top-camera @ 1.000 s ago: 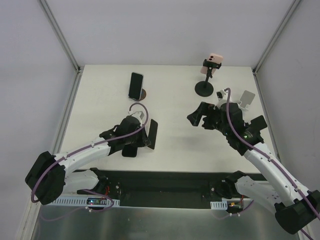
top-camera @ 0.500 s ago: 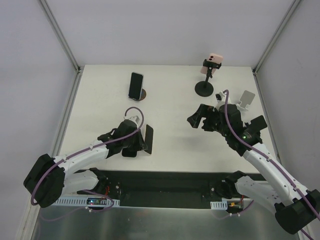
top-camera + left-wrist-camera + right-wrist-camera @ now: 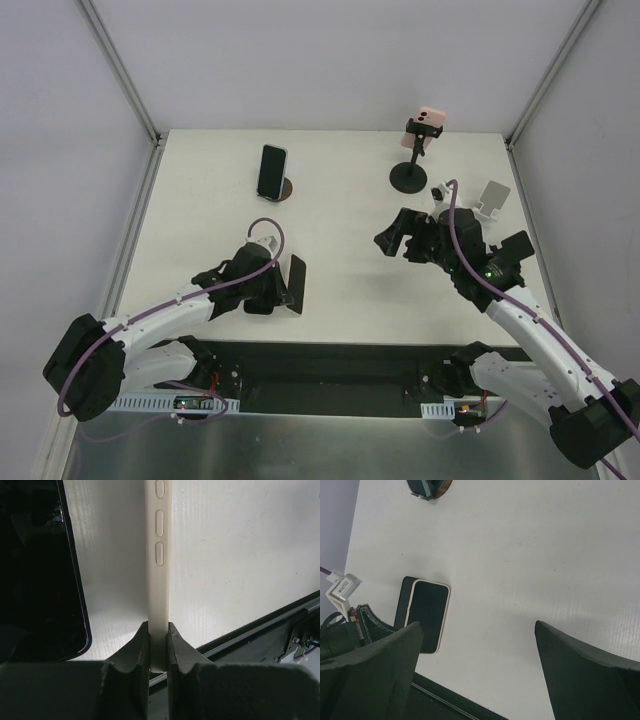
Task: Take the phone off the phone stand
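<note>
phone: slim cream-cased black-screened phone (image 3: 159, 555), edge-up by white bench (image 3: 240, 555) near edge | left hand (image 3: 158, 630): clamped across its thickness | right hand (image 3: 476, 640): spread, empty | handling: likely rigid, slick, glass fragile; grip case edges

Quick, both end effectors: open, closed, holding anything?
Left end effector: closed on the cream-cased phone.
Right end effector: open, holding nothing.

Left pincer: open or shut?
Shut on the phone: the left wrist view shows the left pincer with both fingers pressed against its cream edge.
</note>
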Motion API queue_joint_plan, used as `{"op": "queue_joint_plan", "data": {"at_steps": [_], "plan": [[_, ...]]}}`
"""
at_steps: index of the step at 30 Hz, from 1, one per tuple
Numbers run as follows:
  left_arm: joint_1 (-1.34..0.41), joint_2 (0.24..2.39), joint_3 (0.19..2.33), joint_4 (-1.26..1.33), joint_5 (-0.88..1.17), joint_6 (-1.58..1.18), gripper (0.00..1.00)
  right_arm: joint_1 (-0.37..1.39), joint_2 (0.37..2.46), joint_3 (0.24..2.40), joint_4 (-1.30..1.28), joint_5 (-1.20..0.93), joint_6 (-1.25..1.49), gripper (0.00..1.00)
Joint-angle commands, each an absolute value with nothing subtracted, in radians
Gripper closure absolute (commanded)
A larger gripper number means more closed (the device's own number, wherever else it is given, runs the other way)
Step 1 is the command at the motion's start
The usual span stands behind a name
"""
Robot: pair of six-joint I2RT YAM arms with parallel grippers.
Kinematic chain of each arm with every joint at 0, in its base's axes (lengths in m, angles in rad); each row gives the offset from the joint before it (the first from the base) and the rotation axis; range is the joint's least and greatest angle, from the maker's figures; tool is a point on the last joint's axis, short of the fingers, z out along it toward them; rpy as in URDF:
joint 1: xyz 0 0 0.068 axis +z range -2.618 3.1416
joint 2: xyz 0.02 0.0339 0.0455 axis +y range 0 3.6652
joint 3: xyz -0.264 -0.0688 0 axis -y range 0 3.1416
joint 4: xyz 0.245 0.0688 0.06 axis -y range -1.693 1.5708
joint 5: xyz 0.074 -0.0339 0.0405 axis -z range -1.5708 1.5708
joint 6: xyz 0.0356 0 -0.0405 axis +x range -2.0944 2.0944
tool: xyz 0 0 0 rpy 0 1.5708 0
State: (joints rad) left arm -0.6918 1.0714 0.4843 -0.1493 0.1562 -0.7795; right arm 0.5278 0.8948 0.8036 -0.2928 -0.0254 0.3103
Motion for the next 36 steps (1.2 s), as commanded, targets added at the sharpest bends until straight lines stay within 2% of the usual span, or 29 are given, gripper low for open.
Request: {"op": "queue_joint_plan", "data": {"at_steps": [1, 2, 3, 7, 10, 36], "plan": [[-0.686, 1.083, 0.499, -0.118, 0.181, -0.802, 0.99, 0.526, 0.887, 0.796, -0.259, -0.038, 0.318, 0.04], [-0.686, 1.081, 0.497, -0.118, 0.179, -0.802, 0.96, 0.525, 0.885, 0.795, -0.259, -0.04, 0.316, 0.04], [-0.686, 1.08, 0.497, -0.118, 0.175, -0.804, 0.89, 0.525, 0.885, 0.793, -0.259, -0.038, 0.318, 0.04], [-0.686, 1.081, 0.503, -0.135, 0.152, -0.801, 0.71, 0.526, 0.884, 0.79, -0.256, -0.038, 0.314, 0.04], [-0.686, 1.094, 0.522, -0.15, 0.137, -0.788, 0.66, 0.526, 0.885, 0.79, -0.261, -0.041, 0.313, 0.04], [-0.687, 1.258, 0.675, -0.216, 0.049, -0.683, 0.43, 0.5, 0.91, 0.801, -0.262, -0.086, 0.291, 0.04]]}}
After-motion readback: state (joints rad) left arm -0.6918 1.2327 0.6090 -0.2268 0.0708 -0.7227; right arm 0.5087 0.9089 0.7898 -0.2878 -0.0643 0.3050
